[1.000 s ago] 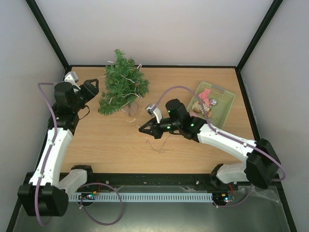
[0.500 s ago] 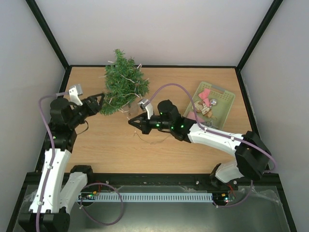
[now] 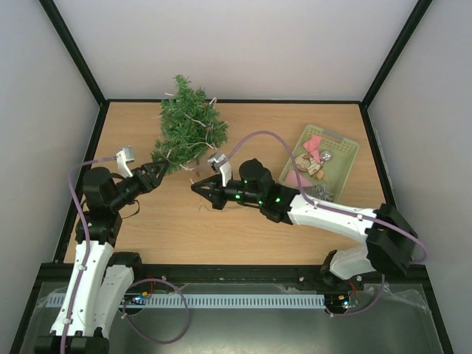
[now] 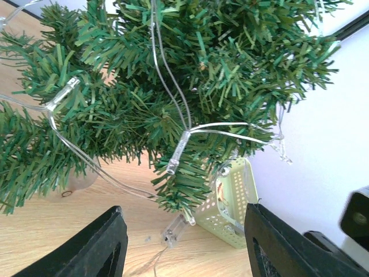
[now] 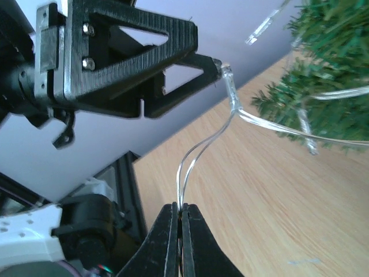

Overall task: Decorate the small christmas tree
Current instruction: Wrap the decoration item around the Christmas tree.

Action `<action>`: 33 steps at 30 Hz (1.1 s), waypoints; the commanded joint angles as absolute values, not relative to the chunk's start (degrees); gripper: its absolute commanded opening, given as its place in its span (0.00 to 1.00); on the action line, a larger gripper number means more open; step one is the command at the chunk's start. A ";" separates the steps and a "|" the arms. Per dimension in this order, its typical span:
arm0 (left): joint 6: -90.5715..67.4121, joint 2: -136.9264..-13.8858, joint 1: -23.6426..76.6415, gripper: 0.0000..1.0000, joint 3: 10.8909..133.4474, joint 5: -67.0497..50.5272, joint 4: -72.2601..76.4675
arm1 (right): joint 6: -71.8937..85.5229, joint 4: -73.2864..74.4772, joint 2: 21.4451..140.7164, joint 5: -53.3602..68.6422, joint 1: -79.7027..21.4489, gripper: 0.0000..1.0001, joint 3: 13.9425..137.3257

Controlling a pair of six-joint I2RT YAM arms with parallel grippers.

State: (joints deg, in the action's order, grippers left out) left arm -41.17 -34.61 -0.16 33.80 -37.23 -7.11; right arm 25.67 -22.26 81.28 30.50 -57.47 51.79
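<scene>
Two arms reach in over the table point(image 3: 243, 221) from the near edge, and both tips meet close below the small christmas tree point(image 3: 188, 133), which sits at about 11 o'clock on the table, near the back edge and left of centre. A string of lights point(image 4: 177, 153), clear wire with small clear bulbs, already loops through its dark-green branches and trails off the lower boughs. The right end effector point(image 3: 198, 186) sits at roughly the tree's 6 o'clock, clenched tight on two thin strands of that wire, which rise from its tips and run off toward the branches. The left end effector point(image 3: 161, 171) sits at the tree's 7 o'clock, aimed at the foliage with its black fingers point(image 4: 98, 248) spread apart and released; one bulb of the string lies in the gap between them, just by the tips, and whether it touches either finger I cannot tell. A lowest branch tip hangs just ahead of that gap. Over at 2 o'clock a pale green basket point(image 3: 343, 147) holds a few small ornaments, pink and silver among them, well apart from the tree.
</scene>
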 commanded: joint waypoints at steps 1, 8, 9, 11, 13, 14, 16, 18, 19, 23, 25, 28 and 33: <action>-38.97 -36.76 0.00 0.57 36.70 -34.33 -9.69 | 16.58 -11.24 73.30 21.34 -58.10 0.02 51.87; -37.42 -42.37 -0.01 0.57 40.44 -26.34 -12.67 | 5.05 1.43 63.72 -8.92 -54.17 0.02 57.73; -37.77 -43.09 0.00 0.56 40.68 -25.00 -12.51 | 4.22 1.97 63.93 -9.16 -52.23 0.02 59.08; -38.83 -44.36 -0.15 0.53 41.50 -21.41 -12.78 | 2.58 2.46 64.92 -10.40 -49.20 0.02 61.71; -39.33 -45.96 -0.62 0.51 42.93 -18.38 -13.45 | 0.81 2.55 66.20 -11.10 -46.26 0.02 64.86; -39.61 -46.92 -0.99 0.50 43.61 -17.22 -13.82 | 0.39 2.56 66.95 -10.51 -44.48 0.02 66.37; -40.17 -48.96 -2.57 0.49 45.03 -17.26 -14.40 | -0.21 2.59 69.08 -8.39 -40.72 0.02 69.54; -41.17 -51.00 -5.03 0.48 45.74 -20.42 -13.61 | -1.05 2.27 71.30 -6.01 -37.59 0.02 72.63; -41.92 -52.12 -6.54 0.47 45.73 -23.04 -12.67 | -1.38 2.23 72.59 -4.74 -36.37 0.02 74.36; -47.27 -57.63 -12.19 0.47 44.95 -32.19 -7.96 | -2.09 2.90 76.34 -1.33 -33.40 0.02 79.88; -49.38 -60.25 -13.37 0.47 44.48 -34.12 -5.81 | -1.94 2.30 77.26 0.15 -32.45 0.02 81.37; -52.25 -63.82 -14.02 0.47 43.36 -36.39 -0.64 | -2.19 2.00 78.99 2.24 -31.45 0.02 83.70; -55.79 -71.18 -14.31 0.51 43.15 -40.46 6.04 | -2.63 2.36 81.04 3.71 -30.65 0.02 86.08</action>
